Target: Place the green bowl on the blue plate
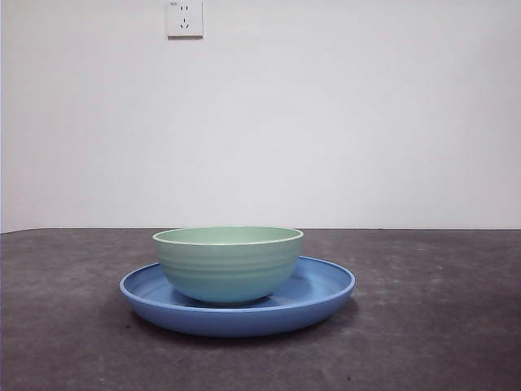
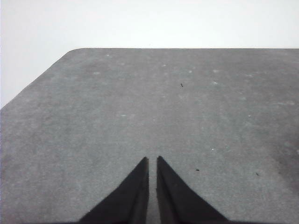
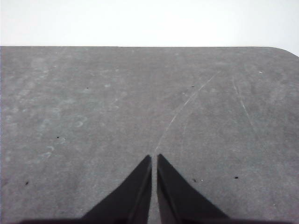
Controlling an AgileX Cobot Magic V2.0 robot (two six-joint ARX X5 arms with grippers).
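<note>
The pale mint-green bowl (image 1: 228, 264) stands upright inside the wide blue plate (image 1: 326, 287), a little left of the plate's middle, near the centre of the dark table in the front view. No gripper touches either one. My left gripper (image 2: 152, 159) is shut and empty over bare table. My right gripper (image 3: 154, 157) is shut and empty over bare table too. Neither wrist view shows the bowl or the plate, and neither arm shows in the front view.
The dark grey tabletop (image 1: 440, 342) stretches around the plate. A white wall with a socket (image 1: 184, 18) stands behind. A rounded table corner (image 2: 70, 52) shows in the left wrist view, another corner (image 3: 282, 50) in the right wrist view.
</note>
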